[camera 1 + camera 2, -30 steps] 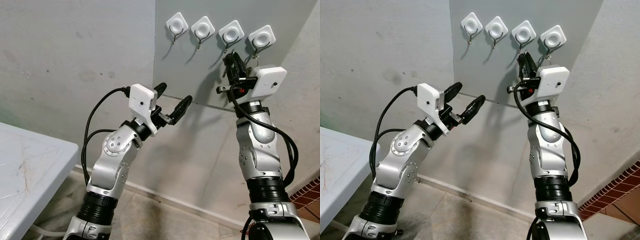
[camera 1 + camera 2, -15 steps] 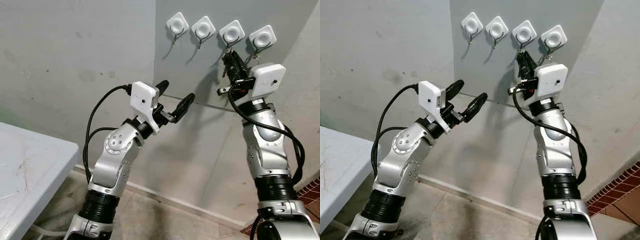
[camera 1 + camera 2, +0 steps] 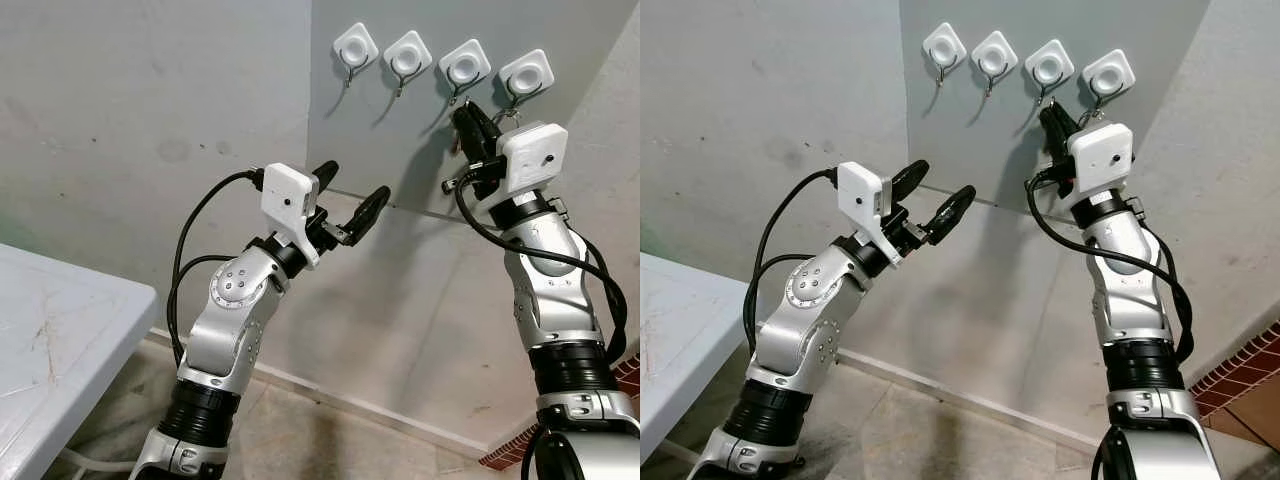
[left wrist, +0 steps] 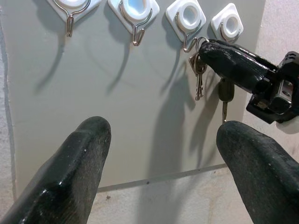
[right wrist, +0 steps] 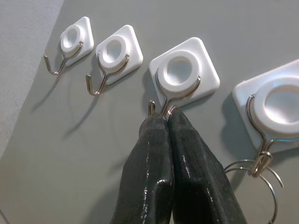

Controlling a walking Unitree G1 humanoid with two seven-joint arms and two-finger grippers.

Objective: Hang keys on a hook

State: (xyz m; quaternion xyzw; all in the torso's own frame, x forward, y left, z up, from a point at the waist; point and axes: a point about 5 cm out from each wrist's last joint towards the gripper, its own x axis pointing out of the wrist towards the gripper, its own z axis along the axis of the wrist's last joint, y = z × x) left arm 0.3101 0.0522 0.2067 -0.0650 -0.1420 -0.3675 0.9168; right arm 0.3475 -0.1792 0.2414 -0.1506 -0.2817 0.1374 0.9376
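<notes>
Four white hooks sit in a row on a grey wall panel point(image 3: 400, 130). My right gripper point(image 3: 463, 110) is raised to the third hook point(image 3: 463, 65) and shut on a key ring. Its fingertips point(image 5: 166, 119) touch that hook's wire point(image 5: 161, 100). The small silver keys point(image 4: 198, 74) dangle below the tips. The fourth hook point(image 3: 525, 72) carries metal rings point(image 5: 261, 170), and a black-headed key point(image 4: 225, 93) hangs under it. My left gripper point(image 3: 352, 187) is open in mid-air, lower and to the left of the hooks, holding nothing.
A white table point(image 3: 50, 330) stands at the lower left. The first hook point(image 3: 354, 47) and second hook point(image 3: 406, 55) hang bare. The walls meet in a corner behind the right arm. Red brick flooring point(image 3: 630, 372) shows at the lower right.
My right gripper has turned with the keys, keeping its tips at the third hook. The left arm shifted a little early on, then held still.
</notes>
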